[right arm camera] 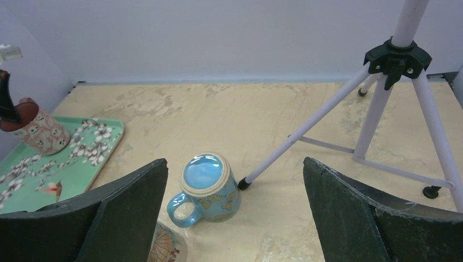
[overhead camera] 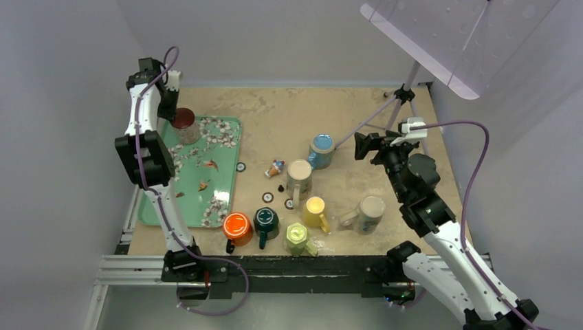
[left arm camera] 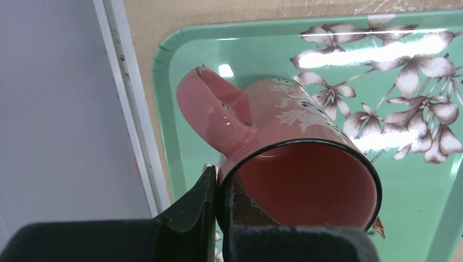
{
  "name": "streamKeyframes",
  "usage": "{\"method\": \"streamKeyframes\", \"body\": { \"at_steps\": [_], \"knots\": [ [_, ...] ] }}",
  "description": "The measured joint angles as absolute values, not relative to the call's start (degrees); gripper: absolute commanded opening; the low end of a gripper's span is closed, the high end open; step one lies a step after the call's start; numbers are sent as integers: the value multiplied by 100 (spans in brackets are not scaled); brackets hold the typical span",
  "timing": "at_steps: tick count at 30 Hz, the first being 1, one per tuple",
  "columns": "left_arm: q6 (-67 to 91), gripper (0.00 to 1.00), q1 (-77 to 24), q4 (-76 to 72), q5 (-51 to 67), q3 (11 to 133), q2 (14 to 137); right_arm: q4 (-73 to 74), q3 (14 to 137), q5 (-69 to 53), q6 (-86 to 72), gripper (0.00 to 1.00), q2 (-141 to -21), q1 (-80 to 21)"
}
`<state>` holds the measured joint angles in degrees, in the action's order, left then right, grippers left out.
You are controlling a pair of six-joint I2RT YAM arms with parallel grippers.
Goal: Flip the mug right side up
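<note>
A robotics lab test cell: plain pale walls (overhead camera: 62, 69) box in a worn tabletop (overhead camera: 275, 117), an aluminium rail (overhead camera: 130, 268) carries the robot arms (overhead camera: 148, 155), and a tripod (overhead camera: 405, 93) (holding a translucent panel (overhead camera: 467, 34)) stands at the back corner.

I'm counting eight mugs: a pink mug (overhead camera: 184, 125) sitting on the one green tray (overhead camera: 225, 173) at the upper left, and seven standing on the tabletop (overhead camera: 289, 117) through the middle: a blue mug (overhead camera: 322, 150), tan mug (overhead camera: 299, 176), yellow mug (overhead camera: 315, 210), white mug (overhead camera: 370, 214), orange mug (overhead camera: 237, 227), dark green mug (overhead camera: 266, 221) and pale green mug (overhead camera: 297, 238). One small figurine (overhead camera: 276, 167) and three little round discs (overhead camera: 240, 166) (overhead camera: 267, 196) (overhead camera: 289, 203) are lying among them. One tripod (overhead camera: 405, 94) is standing at the upper right.
</note>
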<state>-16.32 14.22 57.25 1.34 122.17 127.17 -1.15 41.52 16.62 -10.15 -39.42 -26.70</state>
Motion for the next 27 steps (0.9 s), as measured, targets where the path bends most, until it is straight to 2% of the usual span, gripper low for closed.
{"method": "streamKeyframes", "body": {
  "at_steps": [4, 5, 9, 13, 16, 20, 25, 27],
  "knots": [
    [-1599, 0, 1481, 5867, 250, 12591, 12951, 86, 4318, 1494, -1068, 98, -4069, -2746],
    [-1592, 3, 1498, 5898, 285, 12656, 12999, 130, 4355, 1474, -1085, 98, -4128, -2794],
    [-1494, 49, 1566, 5935, 329, 12687, 13028, 545, 4635, 1584, -1221, 98, -4545, -3260],
    [-1450, 77, 1599, 5913, 377, 12687, 13023, 1103, 4910, 1868, -1481, 98, -5164, -3940],
    [-1479, 83, 1601, 5920, 521, 12678, 12903, 1533, 5072, 2088, -1789, 98, -5500, -4305],
    [-1566, 84, 1601, 5927, 843, 12532, 12374, 1946, 5323, 2366, -2255, 85, -5881, -4563],
    [-1608, 82, 1584, 5927, 1404, 11697, 10866, 2696, 6309, 2652, -3203, 91, -6873, -4504],
    [-1605, 79, 1551, 5935, 1597, 11334, 10259, 2786, 6722, 2753, -3505, 89, -7341, -4477]
  ]
}}
